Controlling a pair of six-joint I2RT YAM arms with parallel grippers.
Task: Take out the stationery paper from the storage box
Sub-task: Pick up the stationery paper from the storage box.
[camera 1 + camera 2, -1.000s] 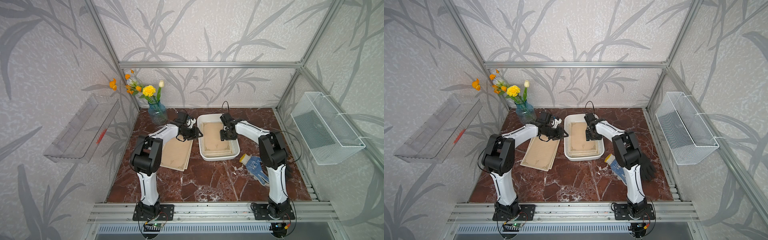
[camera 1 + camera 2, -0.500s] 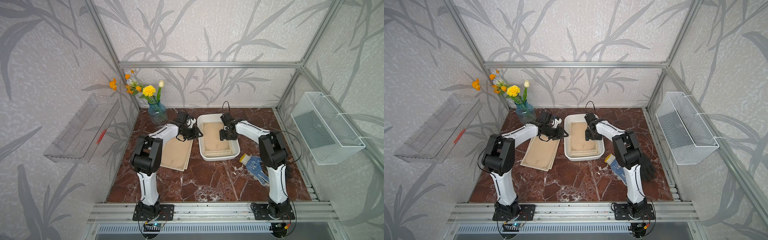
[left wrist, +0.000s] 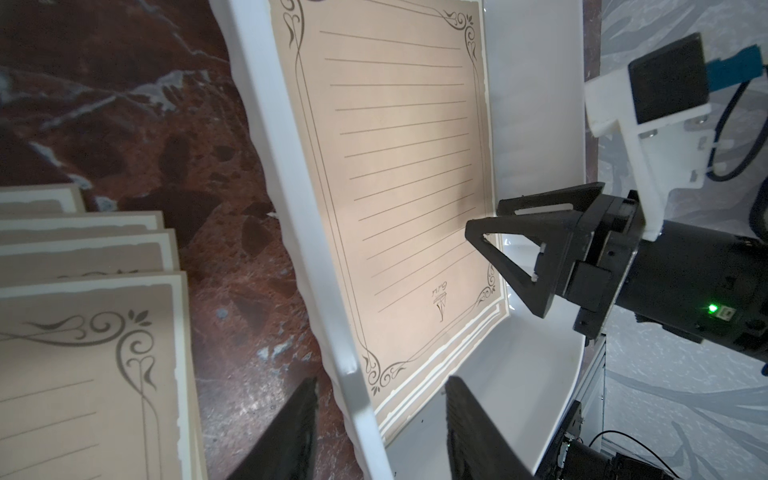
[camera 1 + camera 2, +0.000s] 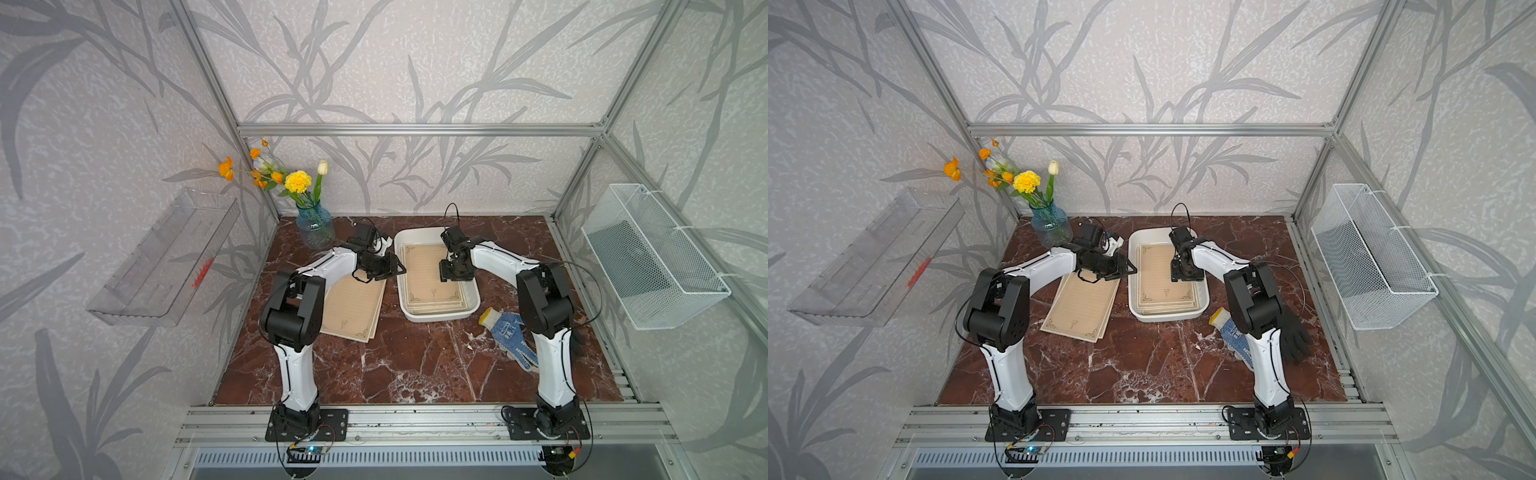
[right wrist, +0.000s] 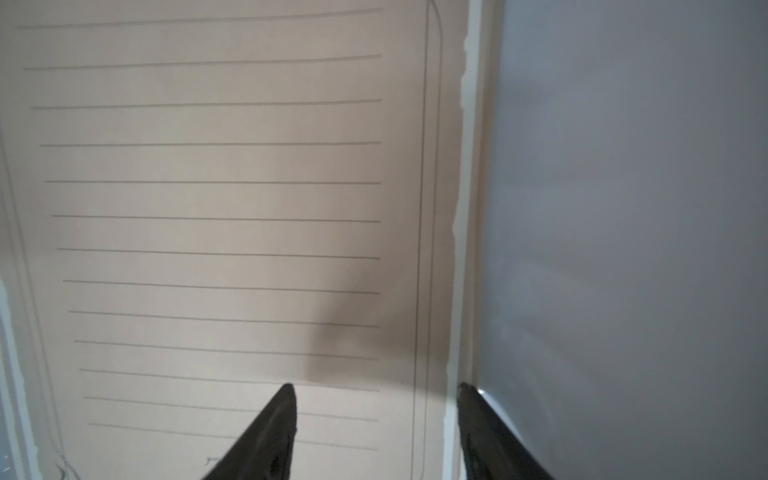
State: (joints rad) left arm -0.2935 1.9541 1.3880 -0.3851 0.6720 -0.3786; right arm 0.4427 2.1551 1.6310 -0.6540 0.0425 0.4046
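Well, the right end effector (image 5: 376, 386), jaws apart over the paper (image 5: 208, 166) edge, might pinch several sheets; the left end effector (image 3: 381, 379), empty too, straddles the box (image 3: 536, 104) rim.

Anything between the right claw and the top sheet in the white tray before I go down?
Nothing visible. The right claw hangs open directly over the tan ruled stationery paper, at its long edge beside the wall of the glossy white storage box. Nothing lies between them; whether the tips already touch the sheet cannot be told.
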